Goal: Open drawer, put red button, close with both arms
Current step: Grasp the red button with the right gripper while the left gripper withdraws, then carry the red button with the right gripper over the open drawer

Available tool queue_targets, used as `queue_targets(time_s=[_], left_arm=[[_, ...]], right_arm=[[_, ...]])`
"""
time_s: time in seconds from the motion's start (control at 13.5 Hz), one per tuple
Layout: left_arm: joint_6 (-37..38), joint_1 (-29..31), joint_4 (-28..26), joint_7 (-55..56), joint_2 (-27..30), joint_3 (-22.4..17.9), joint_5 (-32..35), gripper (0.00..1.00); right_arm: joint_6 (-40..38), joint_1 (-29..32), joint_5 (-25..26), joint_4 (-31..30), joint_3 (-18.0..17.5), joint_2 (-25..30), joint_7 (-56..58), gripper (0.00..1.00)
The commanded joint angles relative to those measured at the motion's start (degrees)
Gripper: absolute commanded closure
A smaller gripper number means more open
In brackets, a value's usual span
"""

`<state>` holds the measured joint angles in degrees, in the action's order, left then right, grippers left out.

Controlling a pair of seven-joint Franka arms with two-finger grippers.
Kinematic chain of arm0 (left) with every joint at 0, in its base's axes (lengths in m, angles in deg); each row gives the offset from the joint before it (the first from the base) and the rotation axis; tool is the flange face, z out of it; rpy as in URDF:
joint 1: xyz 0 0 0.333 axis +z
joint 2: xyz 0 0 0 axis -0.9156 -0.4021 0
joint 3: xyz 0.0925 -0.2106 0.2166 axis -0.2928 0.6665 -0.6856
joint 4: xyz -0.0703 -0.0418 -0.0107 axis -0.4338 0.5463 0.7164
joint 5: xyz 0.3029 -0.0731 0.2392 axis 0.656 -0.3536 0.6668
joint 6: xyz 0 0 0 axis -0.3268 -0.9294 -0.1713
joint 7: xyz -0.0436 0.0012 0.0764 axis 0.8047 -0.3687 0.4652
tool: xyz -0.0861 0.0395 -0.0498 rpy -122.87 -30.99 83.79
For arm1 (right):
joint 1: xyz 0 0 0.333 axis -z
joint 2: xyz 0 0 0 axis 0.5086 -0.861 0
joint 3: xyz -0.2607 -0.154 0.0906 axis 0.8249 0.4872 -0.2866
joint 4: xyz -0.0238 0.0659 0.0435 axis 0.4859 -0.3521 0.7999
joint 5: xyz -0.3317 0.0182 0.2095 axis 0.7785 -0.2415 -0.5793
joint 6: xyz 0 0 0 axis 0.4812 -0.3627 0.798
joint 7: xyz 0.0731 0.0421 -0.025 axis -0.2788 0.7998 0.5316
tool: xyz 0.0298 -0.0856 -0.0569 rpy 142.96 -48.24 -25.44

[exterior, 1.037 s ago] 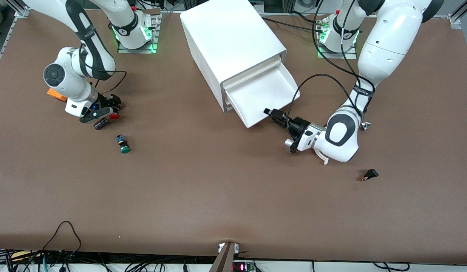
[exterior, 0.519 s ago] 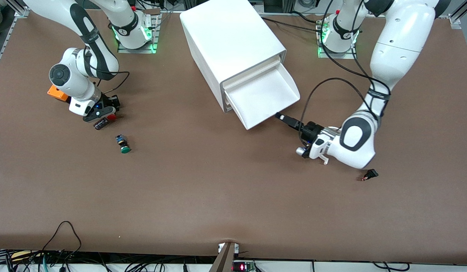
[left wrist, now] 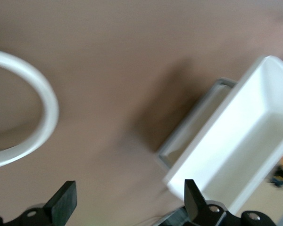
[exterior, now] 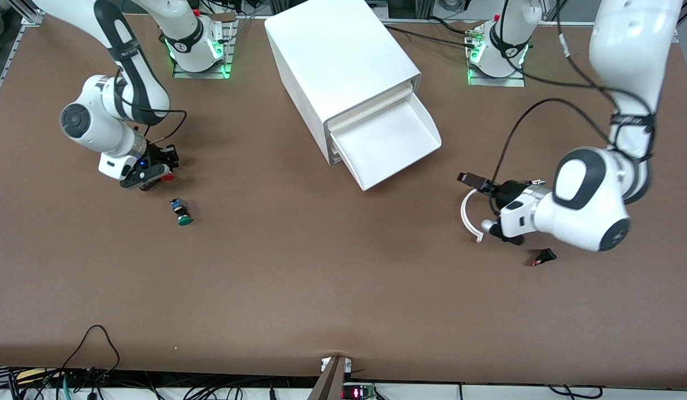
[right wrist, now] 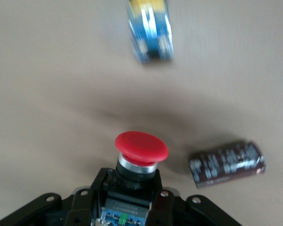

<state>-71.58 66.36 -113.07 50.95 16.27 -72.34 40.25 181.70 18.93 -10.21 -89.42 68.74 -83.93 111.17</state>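
At middle left of the front frame, the right gripper [exterior: 154,171] pinches the red button [exterior: 167,177], jaws pressed against the black body. The right wrist view shows the red button [right wrist: 141,147] with its round cap pointing outward from the black fingers [right wrist: 92,200], above the brown table [right wrist: 47,84]. A dark cylinder [right wrist: 226,165] lies just beside it on the table, and the green-capped button [exterior: 182,213] sits slightly lower in the front frame.

Upper centre, the white cabinet [exterior: 338,61] has its top drawer [exterior: 391,141] pulled out. The left wrist view catches the drawer [left wrist: 240,136] at its right side.

Right of centre, the left gripper [exterior: 470,179] hangs over the table, jaws spread, nothing between them. A small black block [exterior: 544,257] lies lower right of it.
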Motion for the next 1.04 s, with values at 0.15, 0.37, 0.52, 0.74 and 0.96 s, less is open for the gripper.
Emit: queue_targets(time_s=[0.15,0.37,0.52,0.74,0.96], left_arm=[[1.6,4.7,-1.1,0.1,9.7,-0.1,13.3,0.00],[0.2,4.8,-0.4,6.2,10.9,0.1,19.9,0.00],[-2.2,4.8,-0.6,18.0,10.3,0.5,20.2,0.00],[-2.4,4.6,-0.3,18.6,10.3,0.7,21.2,0.00],[-2.3,4.9,-0.6,18.1,10.1,0.6,20.9,0.00]], right_arm=[[-25.4,-5.0,-1.5,24.2,-0.4,-3.0,-12.1,0.81],[-32.0,-12.1,-1.8,33.6,-0.4,-5.5,-24.7,0.81],[-32.7,-16.7,-6.9,39.1,-0.4,-7.9,-33.5,0.81],[-34.5,-24.0,-9.4,49.0,-0.4,-13.5,-48.2,0.81],[-33.6,-32.7,-11.3,58.1,-0.4,-19.8,-63.2,0.81]])
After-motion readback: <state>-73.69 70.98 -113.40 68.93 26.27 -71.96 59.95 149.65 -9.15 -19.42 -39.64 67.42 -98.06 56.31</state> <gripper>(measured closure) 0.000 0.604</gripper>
